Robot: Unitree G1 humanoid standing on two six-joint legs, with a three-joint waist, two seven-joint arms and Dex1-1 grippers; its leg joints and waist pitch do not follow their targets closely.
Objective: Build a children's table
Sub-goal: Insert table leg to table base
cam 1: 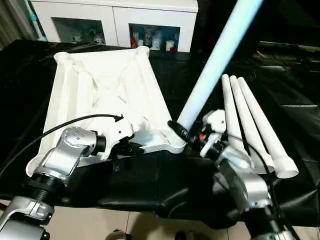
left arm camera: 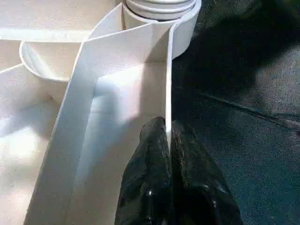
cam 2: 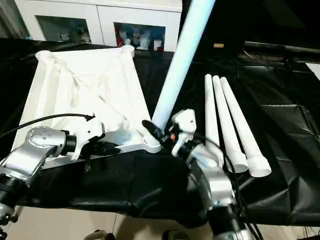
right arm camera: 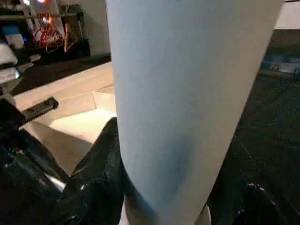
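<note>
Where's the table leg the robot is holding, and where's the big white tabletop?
held leg (cam 1: 215,65), left eye view, middle of its tube
tabletop (cam 1: 107,82), left eye view, ribbed underside

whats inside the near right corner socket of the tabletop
The leg held by the right gripper stands tilted in that socket of the tabletop. How deep its end sits is hidden by the socket wall.

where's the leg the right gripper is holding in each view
Left eye: leg slants up from the tabletop's near right corner socket.
Right eye: leg rises at centre.
Left wrist: its flared end sits in the socket.
Right wrist: leg between the fingers.
Shared landmark: that socket.
</note>
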